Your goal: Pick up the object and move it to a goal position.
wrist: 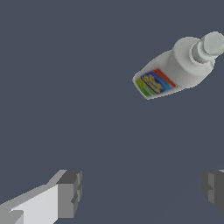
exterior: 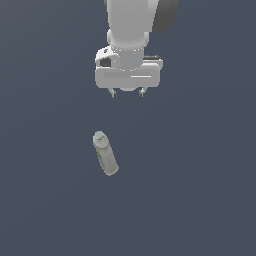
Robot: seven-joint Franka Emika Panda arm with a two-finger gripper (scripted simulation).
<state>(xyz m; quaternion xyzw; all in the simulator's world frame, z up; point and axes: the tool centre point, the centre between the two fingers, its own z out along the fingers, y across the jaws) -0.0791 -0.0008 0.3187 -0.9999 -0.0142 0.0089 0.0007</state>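
Note:
The object is a small pale grey bottle standing upright on the dark floor, cap end up. In the wrist view the object shows a rounded cap and a colourful green, blue and red label. My gripper hangs above the floor, beyond the bottle and a little toward the exterior view's right, not touching it. Its two fingers stand wide apart with nothing between them, so the gripper is open.
The bottle rests on a plain dark blue-grey surface. The white arm comes down from the top of the exterior view.

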